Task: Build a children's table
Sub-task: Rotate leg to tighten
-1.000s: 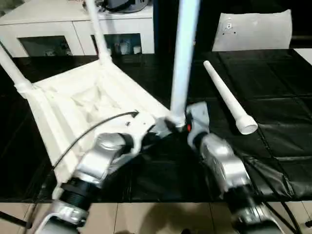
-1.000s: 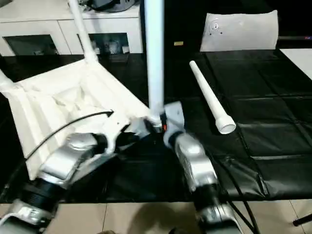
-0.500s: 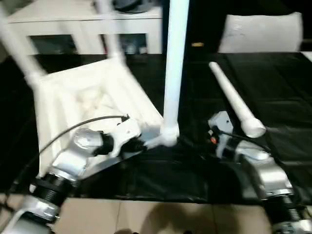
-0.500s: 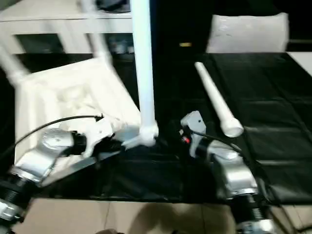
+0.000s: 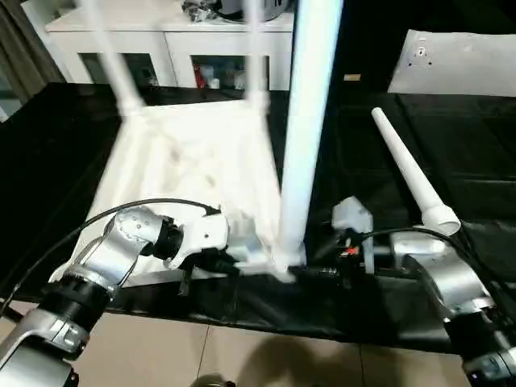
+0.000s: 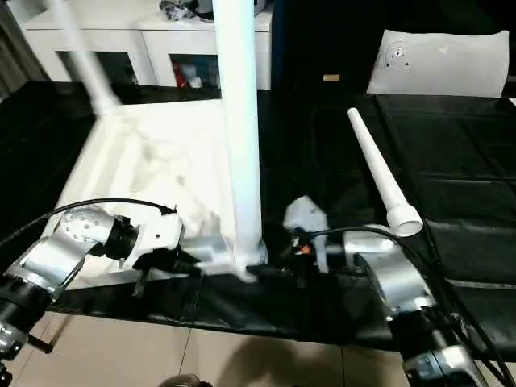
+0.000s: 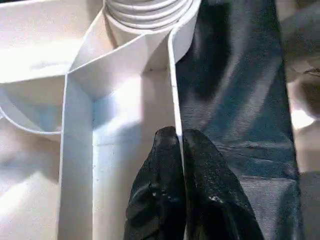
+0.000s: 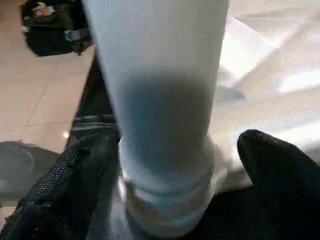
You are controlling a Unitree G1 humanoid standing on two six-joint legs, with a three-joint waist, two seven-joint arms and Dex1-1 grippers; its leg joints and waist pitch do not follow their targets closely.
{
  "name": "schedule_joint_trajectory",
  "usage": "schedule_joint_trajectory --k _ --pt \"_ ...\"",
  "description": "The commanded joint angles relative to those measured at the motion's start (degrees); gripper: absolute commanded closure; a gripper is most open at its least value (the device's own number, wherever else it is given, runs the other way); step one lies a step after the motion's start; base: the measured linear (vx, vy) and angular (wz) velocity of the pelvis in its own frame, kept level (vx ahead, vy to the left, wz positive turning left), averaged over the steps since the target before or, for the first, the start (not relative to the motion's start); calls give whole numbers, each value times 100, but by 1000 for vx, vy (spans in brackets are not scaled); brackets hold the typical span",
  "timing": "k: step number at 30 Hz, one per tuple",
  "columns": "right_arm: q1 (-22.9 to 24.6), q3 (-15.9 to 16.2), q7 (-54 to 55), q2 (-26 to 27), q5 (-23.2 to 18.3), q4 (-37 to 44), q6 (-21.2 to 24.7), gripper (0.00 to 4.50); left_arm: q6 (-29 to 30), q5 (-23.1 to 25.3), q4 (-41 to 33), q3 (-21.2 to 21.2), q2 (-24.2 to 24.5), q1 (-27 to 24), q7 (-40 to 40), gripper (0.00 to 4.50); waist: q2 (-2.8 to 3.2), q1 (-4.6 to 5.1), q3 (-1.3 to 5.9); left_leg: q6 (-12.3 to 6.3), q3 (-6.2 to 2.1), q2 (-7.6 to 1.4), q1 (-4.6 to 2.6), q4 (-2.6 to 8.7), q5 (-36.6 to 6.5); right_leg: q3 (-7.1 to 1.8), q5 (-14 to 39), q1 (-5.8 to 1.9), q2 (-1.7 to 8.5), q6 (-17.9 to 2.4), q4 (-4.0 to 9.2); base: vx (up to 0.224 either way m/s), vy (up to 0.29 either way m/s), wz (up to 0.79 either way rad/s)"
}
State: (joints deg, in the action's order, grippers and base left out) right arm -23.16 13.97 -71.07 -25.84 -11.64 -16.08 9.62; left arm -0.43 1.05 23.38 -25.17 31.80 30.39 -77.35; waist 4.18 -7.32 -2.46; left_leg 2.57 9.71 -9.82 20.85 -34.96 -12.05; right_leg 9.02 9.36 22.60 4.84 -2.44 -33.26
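The right pincer (image 8: 167, 165) is now standing released astride the upright leg (image 5: 310, 121); the left pincer (image 7: 180, 150) is staying clenched on the tabletop (image 5: 185, 161) rim.

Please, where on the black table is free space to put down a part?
Free: the black table beyond the loose leg, up to the white sheet. Crowded: the near edge, where both grippers flank the upright leg in the tabletop.
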Motion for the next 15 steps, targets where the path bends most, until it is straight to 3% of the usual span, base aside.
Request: schedule_joint_trajectory --k 1,9,13,15 --pt "-99 94 -196 -56 -72 2 74 43 -180 237 66 -368 -31 33 -324 450 -53 36 403 -459 -146 -431 -46 400 -817 -448 1625 -318 528 -679 373 0 0 0" --pt "-179 194 -495 -119 -81 -108 213 114 -325 260 228 -380 -80 93 -370 450 -74 -2 412 -484 -137 -421 -36 388 -719 -438 1689 -322 525 -619 381 0 0 0" --pt "-170 242 -579 -131 -26 -155 231 123 -420 297 317 -365 -59 99 -363 450 -75 -19 413 -478 -139 -422 -35 387 -682 -441 1696 -316 523 -595 378 0 0 0" --pt "-177 236 -569 -114 -23 -178 224 158 -421 300 316 -362 -59 95 -363 450 -82 -34 419 -481 -139 -427 -32 387 -640 -442 1651 -319 529 -607 368 0 0 0"
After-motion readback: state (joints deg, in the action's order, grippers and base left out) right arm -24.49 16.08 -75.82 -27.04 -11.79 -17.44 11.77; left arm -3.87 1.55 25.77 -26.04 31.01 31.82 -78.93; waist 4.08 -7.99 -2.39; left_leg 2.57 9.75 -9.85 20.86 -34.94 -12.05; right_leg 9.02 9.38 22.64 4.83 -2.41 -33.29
